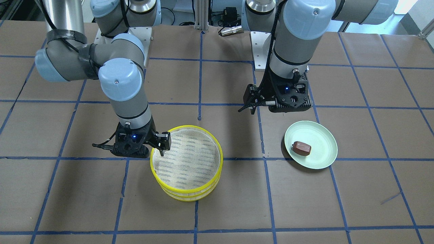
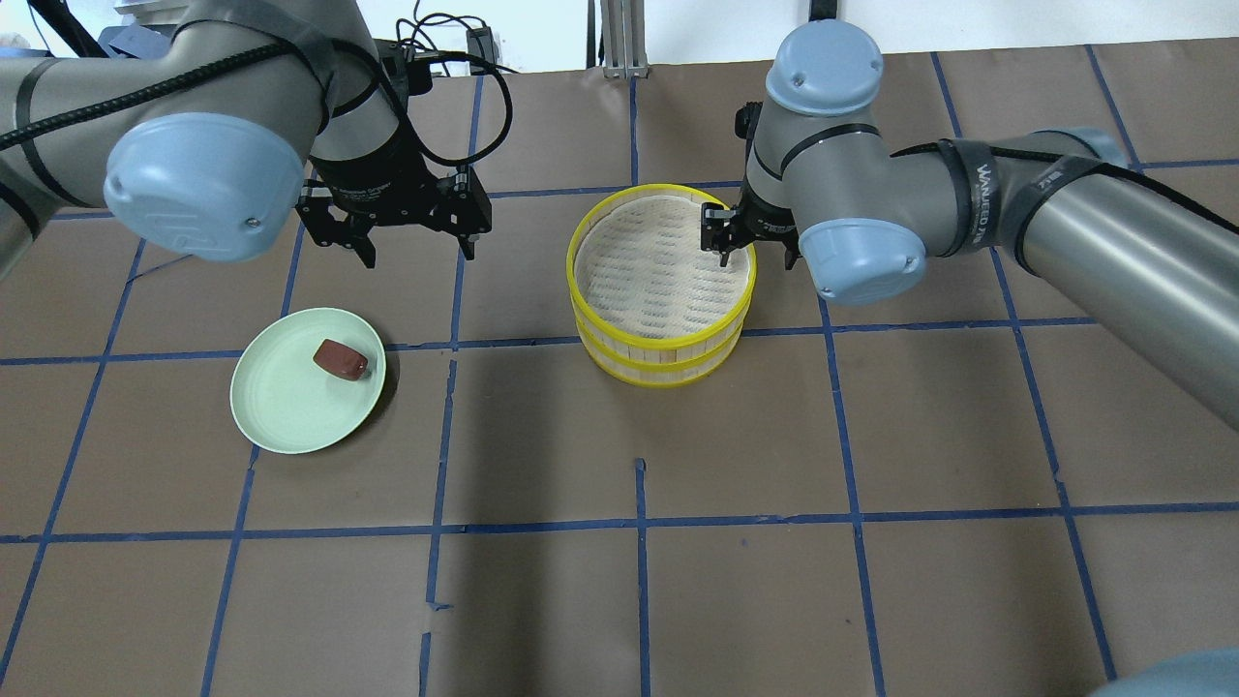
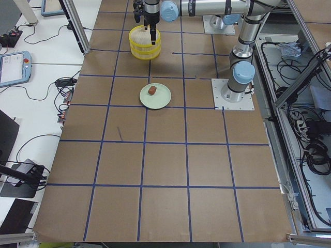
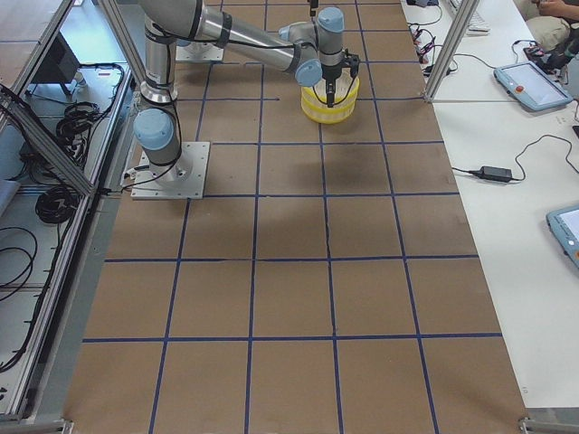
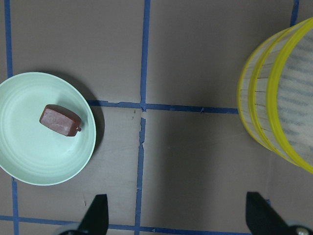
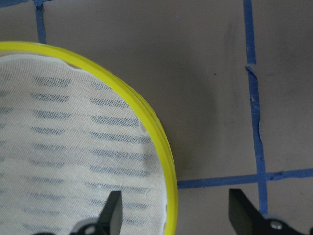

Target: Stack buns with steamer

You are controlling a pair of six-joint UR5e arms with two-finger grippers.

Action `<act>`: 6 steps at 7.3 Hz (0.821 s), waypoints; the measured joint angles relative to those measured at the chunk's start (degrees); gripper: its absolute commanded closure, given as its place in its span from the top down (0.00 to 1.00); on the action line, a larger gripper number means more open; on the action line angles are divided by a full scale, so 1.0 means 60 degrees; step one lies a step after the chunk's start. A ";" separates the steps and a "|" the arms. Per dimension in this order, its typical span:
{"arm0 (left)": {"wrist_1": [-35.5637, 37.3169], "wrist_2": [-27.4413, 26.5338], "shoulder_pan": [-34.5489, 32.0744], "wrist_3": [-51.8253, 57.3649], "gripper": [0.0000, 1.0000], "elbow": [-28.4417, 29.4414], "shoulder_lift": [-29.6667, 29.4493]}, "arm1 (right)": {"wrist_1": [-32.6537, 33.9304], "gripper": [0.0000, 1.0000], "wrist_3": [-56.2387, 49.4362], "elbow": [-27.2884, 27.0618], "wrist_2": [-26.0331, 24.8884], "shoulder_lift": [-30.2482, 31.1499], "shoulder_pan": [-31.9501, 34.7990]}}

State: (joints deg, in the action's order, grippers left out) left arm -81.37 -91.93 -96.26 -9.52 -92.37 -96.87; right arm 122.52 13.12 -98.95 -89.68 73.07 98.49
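A yellow-rimmed steamer [image 2: 658, 353] of two stacked tiers stands mid-table, with white mesh cloth showing in the top tier. The reddish-brown bun [image 2: 340, 359] lies on a green plate [image 2: 281, 407]. The white bun is hidden. My right gripper [image 2: 747, 254] is open and straddles the steamer's rim [image 6: 156, 127], one finger inside and one outside. My left gripper [image 2: 418, 250] is open and empty, hovering above the table behind the plate. In the left wrist view the bun [image 5: 60, 120] sits left of the gripper [image 5: 176, 220].
The table is brown paper with a blue tape grid. The two arm bases [image 1: 118, 37] stand at the robot's edge of the table. The steamer and the plate [image 1: 322, 149] are about one grid square apart.
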 measured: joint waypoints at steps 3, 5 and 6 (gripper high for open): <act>0.0111 -0.0452 0.0825 0.0878 0.96 -0.0178 -0.0473 | -0.3090 1.00 -0.0656 0.0510 -0.0088 0.1887 -0.0590; 0.1066 -0.0485 0.1700 0.1480 0.97 -0.1092 -0.0648 | -0.4638 1.00 -0.0728 0.0844 -0.0176 0.2738 -0.0803; 0.1751 -0.0485 0.2028 0.1799 0.96 -0.1590 -0.0790 | -0.5353 1.00 -0.0754 0.1193 -0.0218 0.2839 -0.0892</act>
State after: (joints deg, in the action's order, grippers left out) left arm -70.86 -94.84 -84.09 1.28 -101.91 -101.61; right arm 90.40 8.59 -91.79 -90.98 90.11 93.14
